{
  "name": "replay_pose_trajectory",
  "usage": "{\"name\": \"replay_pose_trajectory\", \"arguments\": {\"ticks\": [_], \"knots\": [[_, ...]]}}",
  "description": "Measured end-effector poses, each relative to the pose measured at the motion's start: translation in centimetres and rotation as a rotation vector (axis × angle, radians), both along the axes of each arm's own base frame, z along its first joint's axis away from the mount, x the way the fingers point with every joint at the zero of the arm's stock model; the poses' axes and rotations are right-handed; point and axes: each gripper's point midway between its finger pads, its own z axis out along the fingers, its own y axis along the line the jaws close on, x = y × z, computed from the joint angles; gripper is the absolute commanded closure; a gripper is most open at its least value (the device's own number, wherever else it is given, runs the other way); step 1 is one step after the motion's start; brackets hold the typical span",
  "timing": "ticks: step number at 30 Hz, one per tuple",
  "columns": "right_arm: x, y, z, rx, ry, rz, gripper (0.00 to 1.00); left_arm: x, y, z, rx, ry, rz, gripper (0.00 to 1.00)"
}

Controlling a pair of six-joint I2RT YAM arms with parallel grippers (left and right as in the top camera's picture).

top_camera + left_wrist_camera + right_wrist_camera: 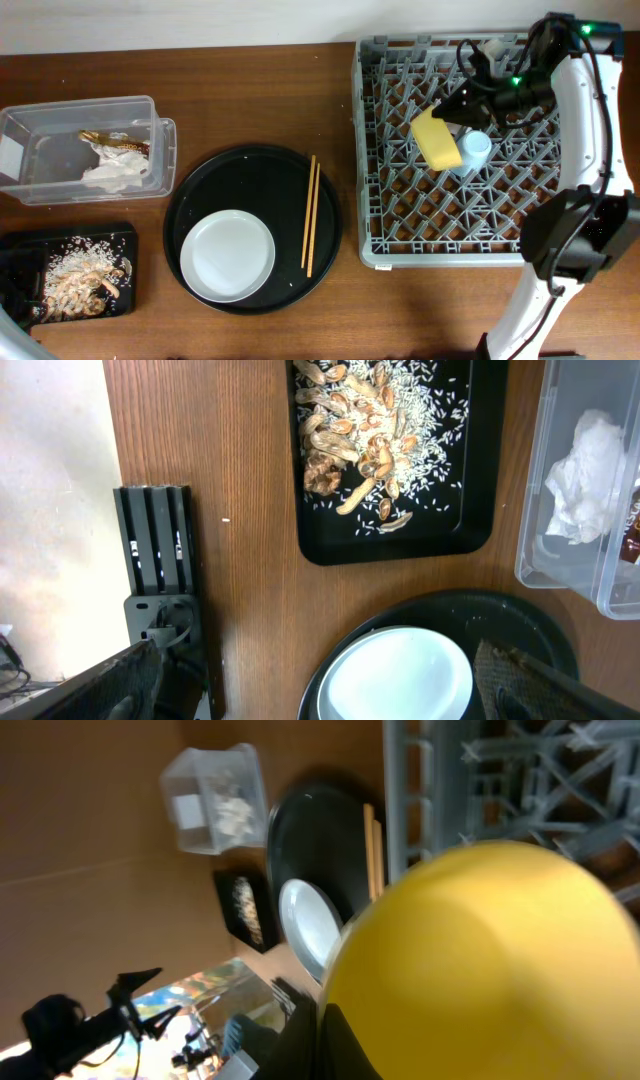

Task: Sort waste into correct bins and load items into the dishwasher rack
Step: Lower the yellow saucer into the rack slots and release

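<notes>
Filling the right wrist view, one yellow bowl (480,970) hides most of the grey rack (480,780). Overhead, the right end effector (458,108) grips that bowl over the rack, one blue cup (474,150) just beside it. One white plate (227,254) and two chopsticks (311,214) lie on the round tray (200,185); napkin (115,172) and wrapper (112,141) share one clear tub (40,120). The left wrist view shows the left end effector (320,670) spread open, and food scraps (350,440) in one black tray (480,510).

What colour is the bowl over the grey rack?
Yellow: the round yellow bowl, clearest in the right wrist view.

Rack (365,150) on your right, cup (474,150) in it, bowl (436,141) just left of the cup, round tray (250,165) centre bearing plate (227,255) left of chopsticks (311,215), tub (40,150) far left holding napkin (115,172) and wrapper (115,140), shallow tray (30,250) before it with scraps (80,280).
</notes>
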Motion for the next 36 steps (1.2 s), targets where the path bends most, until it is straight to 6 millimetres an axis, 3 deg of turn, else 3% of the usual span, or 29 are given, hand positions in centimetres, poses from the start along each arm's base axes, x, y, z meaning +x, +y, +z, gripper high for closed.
{"name": "replay_pose_trajectory", "arguments": {"ticks": [2,4,7,12,21,23,26,29,31,33,36], "knots": [[-2.1,-1.9,-1.1,0.082,0.033,-0.039,0.96,0.0,0.0,0.0,0.000,-0.001,0.000,0.01],[-2.8,-3.9,-0.4,0.168,-0.004,-0.106,0.96,0.0,0.0,0.0,0.000,0.000,0.000,0.01],[-3.7,-3.2,-0.9,0.243,-0.001,-0.106,0.96,0.0,0.0,0.0,-0.001,0.000,0.000,0.01],[-5.2,-3.3,-4.5,0.380,0.044,-0.177,0.96,0.0,0.0,0.0,-0.001,0.000,0.000,0.01],[-6.0,-13.1,-8.0,0.227,0.003,-0.380,0.84,0.0,0.0,0.0,-0.001,0.000,0.000,0.01],[-6.3,-15.2,-8.1,0.162,0.024,-0.415,0.85,0.0,0.0,0.0,-0.001,0.000,0.000,0.01],[-6.6,-16.8,-7.3,0.094,0.048,-0.430,0.89,0.0,0.0,0.0,0.000,0.000,0.000,0.01],[-7.5,-16.2,-5.2,-0.001,0.001,-0.399,0.96,0.0,0.0,0.0,0.000,0.000,0.000,0.01],[-7.3,-12.9,-3.9,-0.109,-0.064,-0.272,0.96,0.0,0.0,0.0,-0.001,0.000,0.000,0.01],[-5.9,-10.0,-6.6,-0.319,-0.018,-0.150,0.96,0.0,0.0,0.0,0.000,0.000,0.000,0.01],[-5.4,-6.8,-8.2,-0.478,0.028,-0.071,0.96,0.0,0.0,0.0,-0.001,0.000,0.000,0.01]]}}
